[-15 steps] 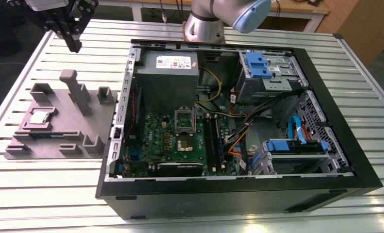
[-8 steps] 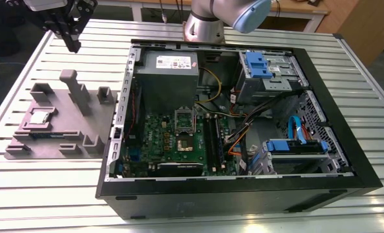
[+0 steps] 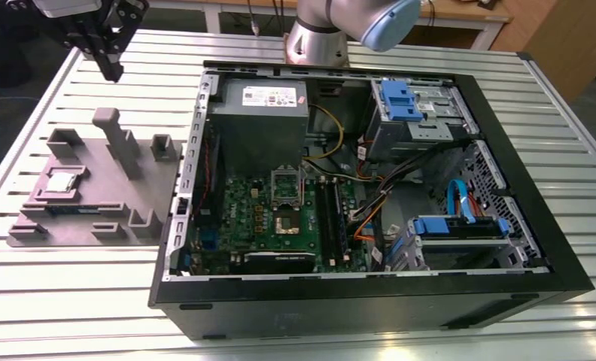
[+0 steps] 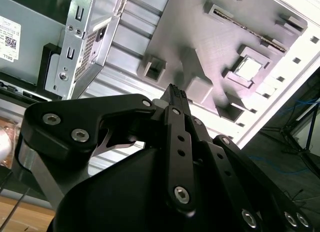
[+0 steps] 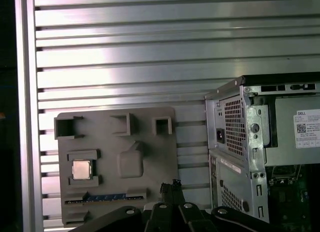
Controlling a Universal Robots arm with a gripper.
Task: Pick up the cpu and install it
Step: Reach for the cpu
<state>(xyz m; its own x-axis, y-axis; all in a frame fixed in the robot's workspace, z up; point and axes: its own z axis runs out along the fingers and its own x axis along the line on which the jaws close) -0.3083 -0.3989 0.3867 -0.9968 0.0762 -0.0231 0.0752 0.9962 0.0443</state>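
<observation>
The hand [image 3: 110, 71] hovers above the desk [image 3: 168, 75], fingers pinched narrow, holding nothing. Well apart below, the cpu [image 3: 62, 181] lies flat in the grey fixture [image 3: 127, 192]; likely light, stiff, fragile, best gripped by opposite edges

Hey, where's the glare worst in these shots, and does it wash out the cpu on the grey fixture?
First wrist view: strong sheen on the table slats, yet the cpu stays readable. Second wrist view: the cpu top reads near-white and the slats beside the fixture blow out. Exterior view: uneven light, strong glare on the slats.
</observation>
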